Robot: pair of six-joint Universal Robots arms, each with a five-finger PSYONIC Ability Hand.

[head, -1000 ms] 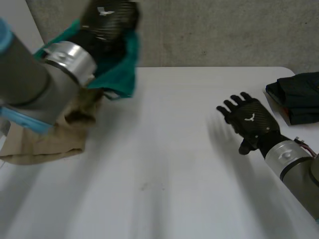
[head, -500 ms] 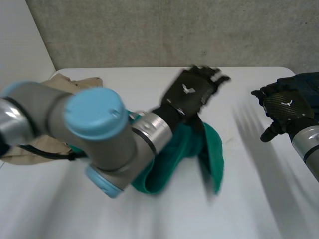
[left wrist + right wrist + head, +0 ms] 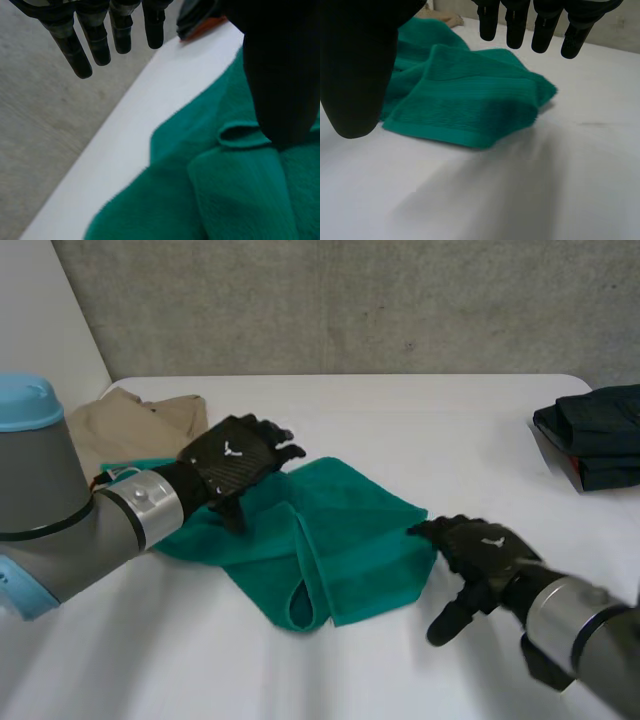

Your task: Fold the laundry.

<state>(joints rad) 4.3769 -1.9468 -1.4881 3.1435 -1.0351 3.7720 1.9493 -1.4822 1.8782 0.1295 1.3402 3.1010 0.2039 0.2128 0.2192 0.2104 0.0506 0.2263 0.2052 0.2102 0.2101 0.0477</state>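
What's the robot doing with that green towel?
It is getting ready to fold laundry. The green towel lies rumpled and partly doubled over on the white table. The left hand is open over the towel's far edge, and the right hand is open beside the opposite corner. Neither hand grips it yet. A tan cloth and a dark folded pile sit off to the sides.

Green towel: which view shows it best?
Head view. The green towel shows nearly whole, rumpled on the table, with its outline and folds. Left wrist view gives a close patch of folds; right wrist view shows one hemmed side from low down.
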